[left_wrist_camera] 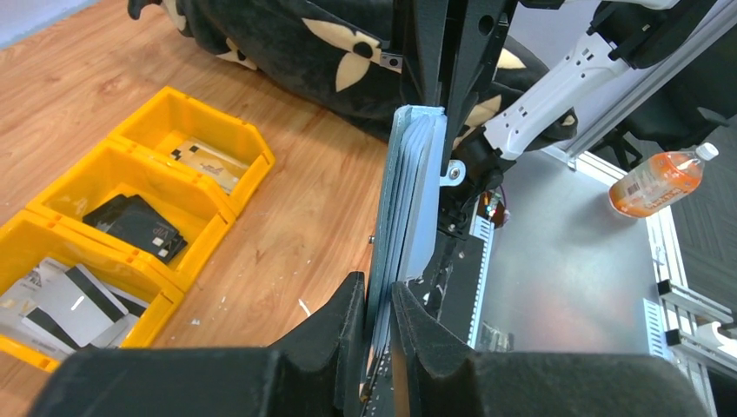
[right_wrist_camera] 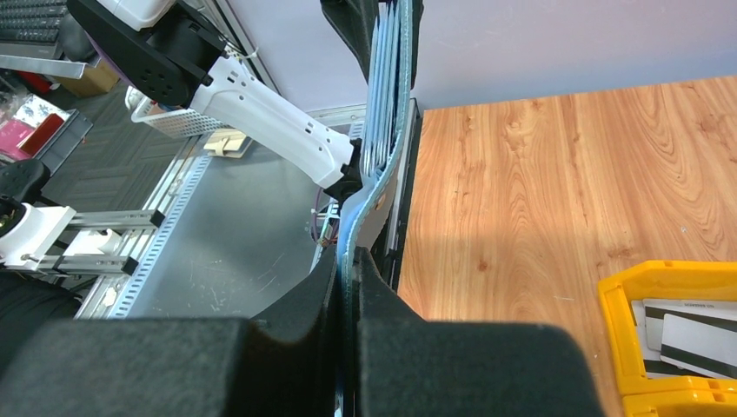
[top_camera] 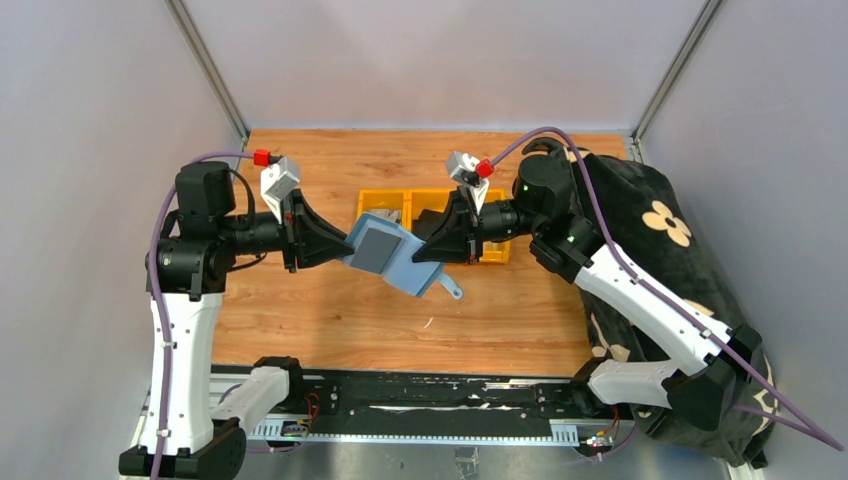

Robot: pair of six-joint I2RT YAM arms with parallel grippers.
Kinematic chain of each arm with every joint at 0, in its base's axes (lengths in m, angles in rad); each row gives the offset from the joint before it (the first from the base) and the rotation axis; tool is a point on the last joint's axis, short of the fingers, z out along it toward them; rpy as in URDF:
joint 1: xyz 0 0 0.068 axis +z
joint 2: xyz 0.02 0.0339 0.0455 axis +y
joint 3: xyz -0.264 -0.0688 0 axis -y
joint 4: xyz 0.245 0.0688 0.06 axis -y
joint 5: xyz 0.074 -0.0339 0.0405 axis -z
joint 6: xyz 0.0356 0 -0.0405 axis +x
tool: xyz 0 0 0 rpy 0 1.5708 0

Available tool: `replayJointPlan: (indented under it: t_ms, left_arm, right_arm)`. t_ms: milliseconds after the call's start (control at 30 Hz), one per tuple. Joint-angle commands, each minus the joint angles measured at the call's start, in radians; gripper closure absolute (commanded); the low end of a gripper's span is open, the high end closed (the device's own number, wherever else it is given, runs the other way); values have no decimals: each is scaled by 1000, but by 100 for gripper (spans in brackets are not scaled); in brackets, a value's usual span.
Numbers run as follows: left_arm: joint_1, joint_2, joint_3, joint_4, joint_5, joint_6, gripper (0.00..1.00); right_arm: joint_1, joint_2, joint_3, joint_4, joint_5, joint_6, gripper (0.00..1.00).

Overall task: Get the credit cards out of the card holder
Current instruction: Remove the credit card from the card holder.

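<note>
The card holder [top_camera: 395, 258] hangs in the air just in front of the yellow bins [top_camera: 420, 192] — left gripper [top_camera: 348, 245] part open around one end, right gripper [top_camera: 428, 252] clamped on the other. It bows (soft, light); the credit cards [right_wrist_camera: 382, 95], thin stiff edges inside, look slippery — best pinched at an exposed edge.

Slate-blue card holder [top_camera: 408, 266], yellow bins [top_camera: 384, 193] (black cloth [top_camera: 700, 270], cream flowers).

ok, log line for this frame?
left gripper: part open around holder | right gripper: shut on holder | holder: held off table between arms | cards: some in bins
</note>
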Motion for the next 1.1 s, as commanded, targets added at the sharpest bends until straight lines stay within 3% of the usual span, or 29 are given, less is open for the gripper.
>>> replayJointPlan:
  t_ms: [0,67,200,500,1067]
  left_arm:
    - [1,-21,14,-104,62,165,80]
    - [-1,-27,4,-104,65,172,80]
    - [0,-46,3,-101,66,181,67]
    - [0,-72,-1,-100,32,218,72]
    - [-1,-64,-29,-108,54,203,70]
  right_arm:
    - [17,-11,32,15,0,-34,100]
    - [24,-11,38,7,3,-46,100]
    - [28,-11,49,-30,16,-81,100]
    - [32,-16,57,-47,36,-106,100]
    - [141,33,115,-21,65,-105,100]
